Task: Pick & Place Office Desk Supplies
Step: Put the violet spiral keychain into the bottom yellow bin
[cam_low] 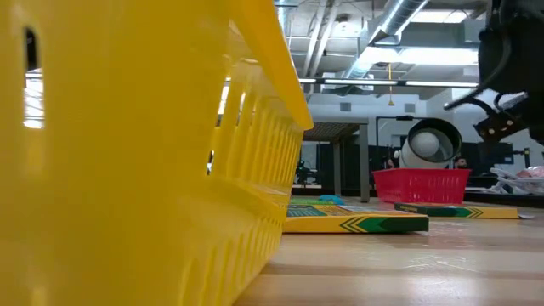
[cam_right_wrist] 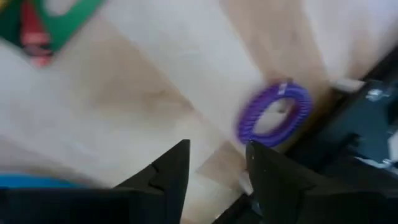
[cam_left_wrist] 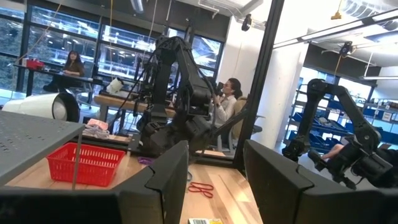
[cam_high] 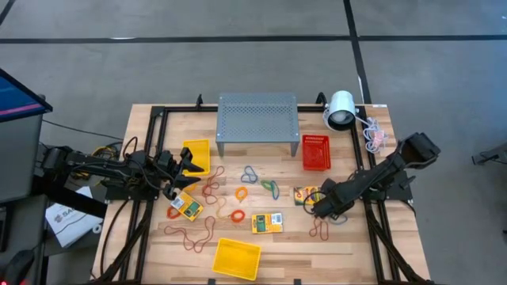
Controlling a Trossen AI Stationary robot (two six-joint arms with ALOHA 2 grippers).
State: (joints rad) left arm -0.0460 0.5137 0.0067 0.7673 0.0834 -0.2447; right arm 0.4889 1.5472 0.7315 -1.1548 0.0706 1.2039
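Progress: barely begun, by your read of the table. The rubber-band loops [cam_high: 212, 188] lie scattered loose across the wood, and all three crayon boxes [cam_high: 267, 222] lie flat on it. The yellow bin nearest you [cam_high: 236, 258], the second yellow bin [cam_high: 197, 156] and the red basket [cam_high: 315, 152] show nothing inside from above. Nearly everything is left to sort.

Right gripper [cam_high: 317, 207]: low over the table. Fingers parted, nothing between them. One crayon box [cam_high: 304, 195] sits just beside it, toward the grey stand [cam_high: 257, 119]. A brown loop [cam_high: 321, 230] lies just beside it on the opposite side. Its wrist view shows a purple coiled band [cam_right_wrist: 274, 112] on the wood a little ahead of the fingertips, near the table edge, not touched.

Left gripper [cam_high: 188, 163]: held up near the second yellow bin. Fingers [cam_left_wrist: 163, 180] apart, empty. Another crayon box [cam_high: 185, 205] lies near it, on the side away from the stand, with loops around it.
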